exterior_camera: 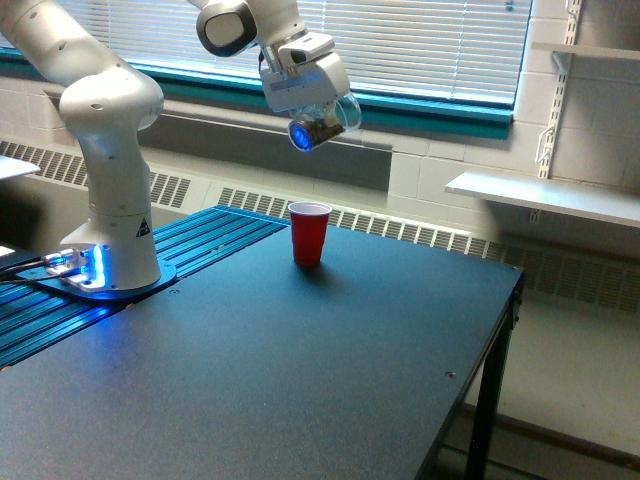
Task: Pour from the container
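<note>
Arm base (pixel 110 230) at nine o'clock. Pincer (pixel 318 108) clamped on the container (pixel 322 122), tilted, aloft at twelve o'clock of the red cup (pixel 309 233) on the bench (pixel 300 380). Best centred over rim, tipped slowly.

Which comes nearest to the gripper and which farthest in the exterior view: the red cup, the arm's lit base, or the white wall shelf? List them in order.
From the gripper, which holds the clear container:
1. Red cup, on the table just below.
2. Lit base, lower on the view's left.
3. White wall shelf, on the view's right.
</note>
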